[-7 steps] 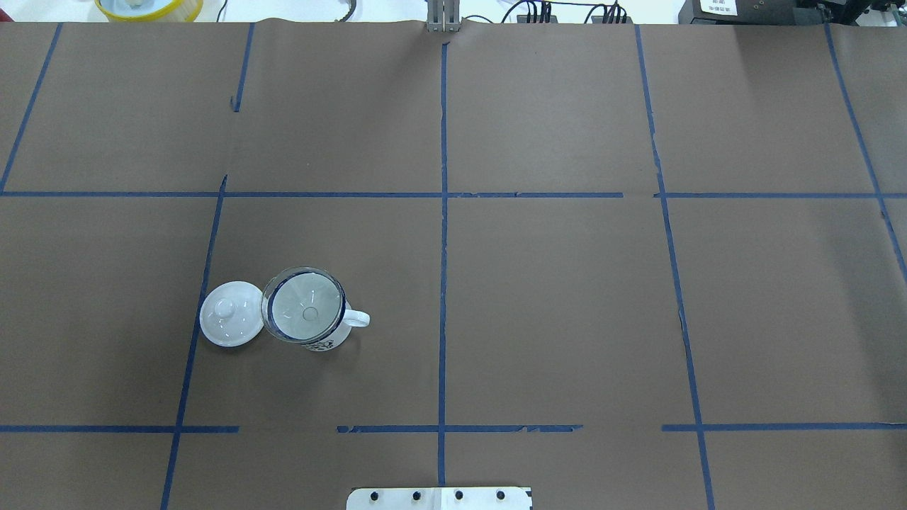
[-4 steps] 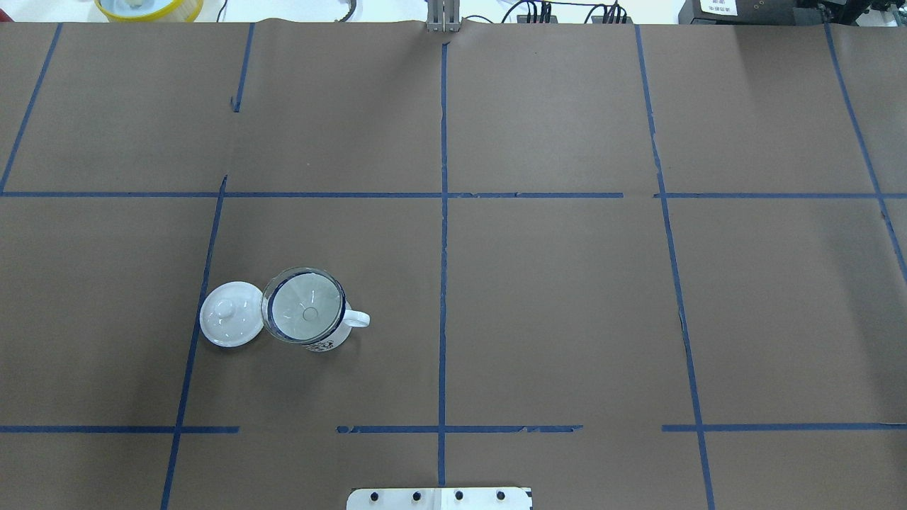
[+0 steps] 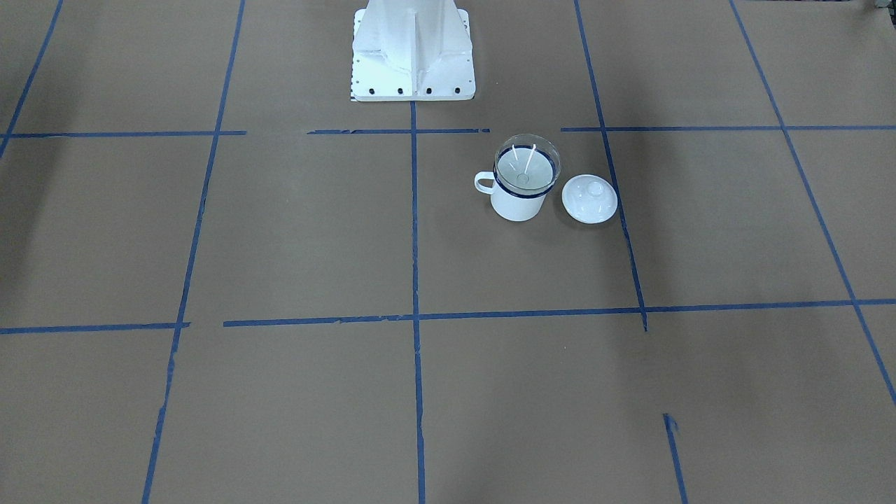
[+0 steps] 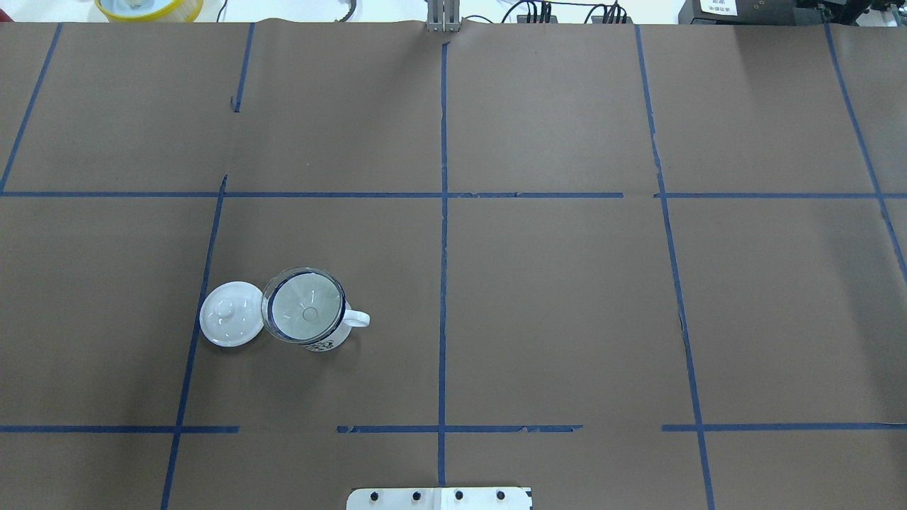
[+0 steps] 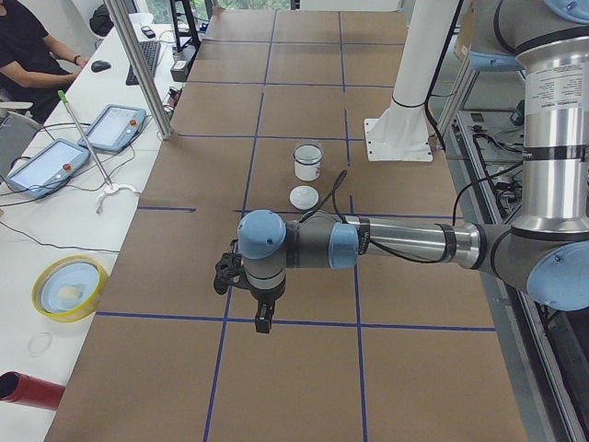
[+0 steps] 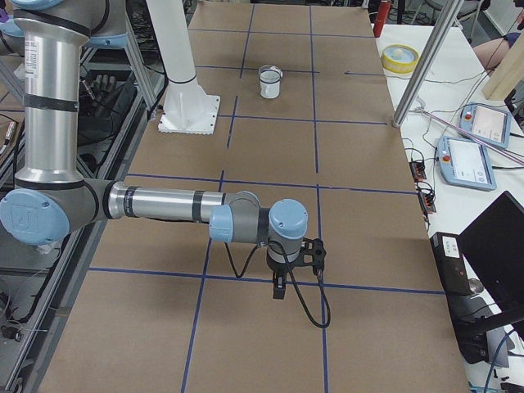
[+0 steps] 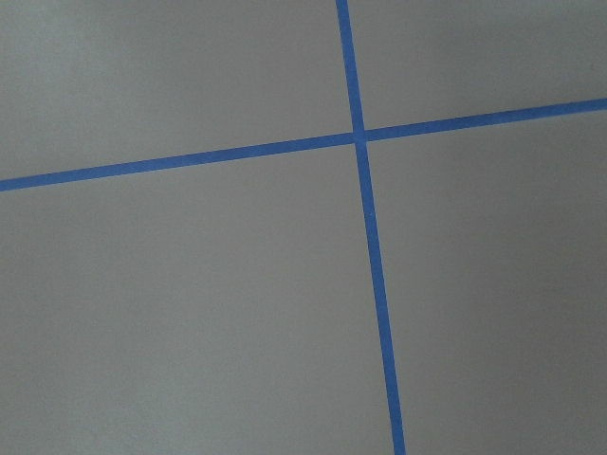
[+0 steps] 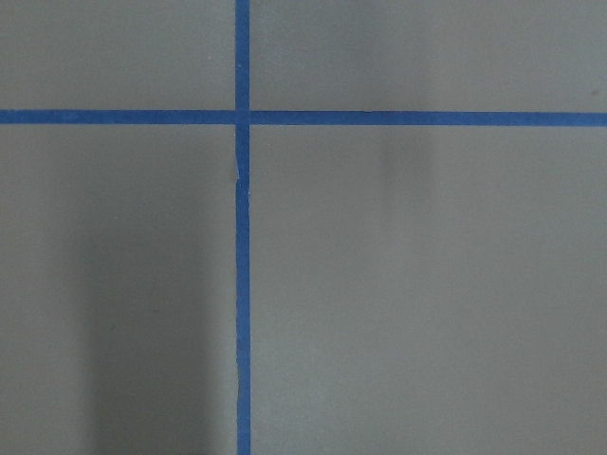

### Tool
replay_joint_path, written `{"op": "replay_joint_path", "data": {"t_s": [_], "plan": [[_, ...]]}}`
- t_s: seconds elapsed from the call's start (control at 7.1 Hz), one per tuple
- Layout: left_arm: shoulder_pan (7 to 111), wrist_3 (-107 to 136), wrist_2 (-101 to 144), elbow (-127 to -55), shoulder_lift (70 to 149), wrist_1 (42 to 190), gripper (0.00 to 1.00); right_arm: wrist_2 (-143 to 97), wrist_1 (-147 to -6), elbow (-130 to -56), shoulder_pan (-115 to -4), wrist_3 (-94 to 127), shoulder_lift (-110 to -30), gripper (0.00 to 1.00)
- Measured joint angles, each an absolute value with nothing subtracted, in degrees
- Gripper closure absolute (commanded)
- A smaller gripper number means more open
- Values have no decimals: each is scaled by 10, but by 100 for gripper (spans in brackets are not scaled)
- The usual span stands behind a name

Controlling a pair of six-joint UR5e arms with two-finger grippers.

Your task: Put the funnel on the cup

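The funnel point(image 4: 305, 312), clear glossy plastic with a wide round cone mouth and a small circular spout opening at its centre, sits mouth-up in the cup point(image 4: 327, 344), a smooth white enamel mug with a dark blue rim and a small loop handle pointing toward the table's middle. Just beside the cup, on its side away from the handle, a shiny white domed lid point(image 4: 228, 324) with a round knob lies on the matte brown paper of the table point(image 4: 567, 297), which is ruled into squares by blue tape point(image 4: 443, 283). The left gripper point(image 5: 264, 320) and right gripper point(image 6: 279, 291) hang over bare paper, well apart from the cup; whether their fingers are spread or pressed together cannot be told. Funnel, cup and lid sit exactly where they did a second ago.
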State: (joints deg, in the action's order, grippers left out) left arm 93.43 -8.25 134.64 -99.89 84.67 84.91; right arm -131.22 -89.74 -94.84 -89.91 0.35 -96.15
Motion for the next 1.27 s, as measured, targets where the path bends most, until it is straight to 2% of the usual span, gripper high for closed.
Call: {"op": "replay_joint_path", "data": {"t_s": [1.27], "plan": [[939,-36,1344,-987,856,882,0,-1312,-897,-949,-899,4,-962,0]]}}
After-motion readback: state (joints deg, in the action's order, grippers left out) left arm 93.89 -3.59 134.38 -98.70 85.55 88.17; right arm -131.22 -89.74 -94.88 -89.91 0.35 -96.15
